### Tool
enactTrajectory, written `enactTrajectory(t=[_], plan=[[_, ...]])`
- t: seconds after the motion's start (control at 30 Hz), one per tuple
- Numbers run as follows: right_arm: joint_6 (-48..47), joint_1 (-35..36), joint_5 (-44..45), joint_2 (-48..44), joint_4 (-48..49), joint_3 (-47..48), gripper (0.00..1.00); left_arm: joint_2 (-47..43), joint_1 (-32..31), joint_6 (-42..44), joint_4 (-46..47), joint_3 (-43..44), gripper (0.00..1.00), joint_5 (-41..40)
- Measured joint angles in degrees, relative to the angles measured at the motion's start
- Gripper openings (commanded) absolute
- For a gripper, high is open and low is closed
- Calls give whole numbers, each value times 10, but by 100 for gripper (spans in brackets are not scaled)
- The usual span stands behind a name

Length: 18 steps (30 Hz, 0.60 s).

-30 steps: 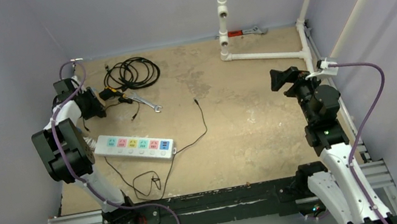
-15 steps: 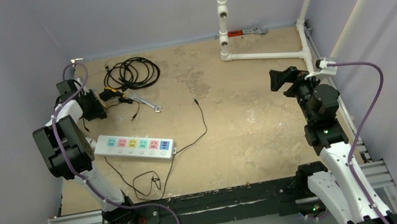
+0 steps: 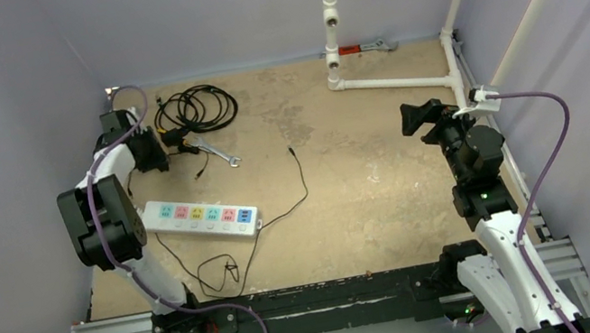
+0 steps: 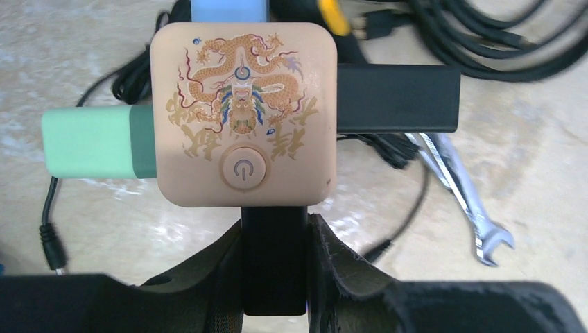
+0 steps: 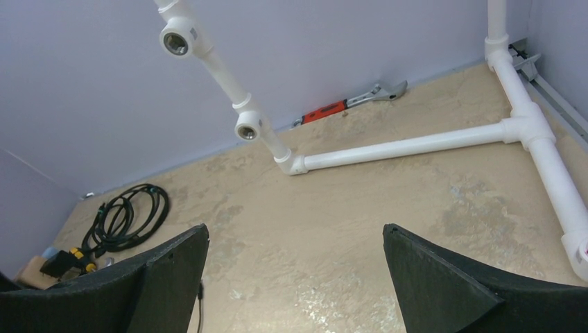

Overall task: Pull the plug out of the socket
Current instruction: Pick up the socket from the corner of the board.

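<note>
In the left wrist view a beige cube socket (image 4: pixel 243 111) with a dragon print and a power button is held above the sandy floor. A green plug (image 4: pixel 90 142) sticks out of its left side, a blue one (image 4: pixel 229 10) out of its far side, a black one (image 4: pixel 399 98) out of its right. My left gripper (image 4: pixel 275 229) is shut on a black plug (image 4: pixel 274 263) seated in the near side. From above, the left gripper (image 3: pixel 150 146) covers the socket at the back left. My right gripper (image 5: pixel 295 236) hangs open and empty, far off at the right (image 3: pixel 422 117).
A white power strip (image 3: pixel 199 215) with coloured outlets lies near the left arm, thin black leads trailing from it. A coil of black cable (image 3: pixel 194 109) and a steel wrench (image 4: pixel 457 194) lie beside the socket. White pipework (image 3: pixel 396 83) and a red-handled wrench (image 3: pixel 362 48) are at the back right.
The left wrist has shifted slightly right, and its fingers have closed onto the black plug. The right arm has stayed still.
</note>
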Motion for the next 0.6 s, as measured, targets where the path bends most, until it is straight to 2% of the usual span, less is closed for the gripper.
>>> enactTrajectory(t=[0.23, 0.33, 0.6], plan=[[-19, -1, -41, 19, 28, -1, 99, -114, -85, -2, -3, -34, 0, 16], [-23, -1, -49, 37, 38, -2, 99, -158, -139, 0, -2, -36, 0, 19], [-31, -1, -71, 61, 42, -4, 99, -190, -285, 10, -1, -51, 0, 37]])
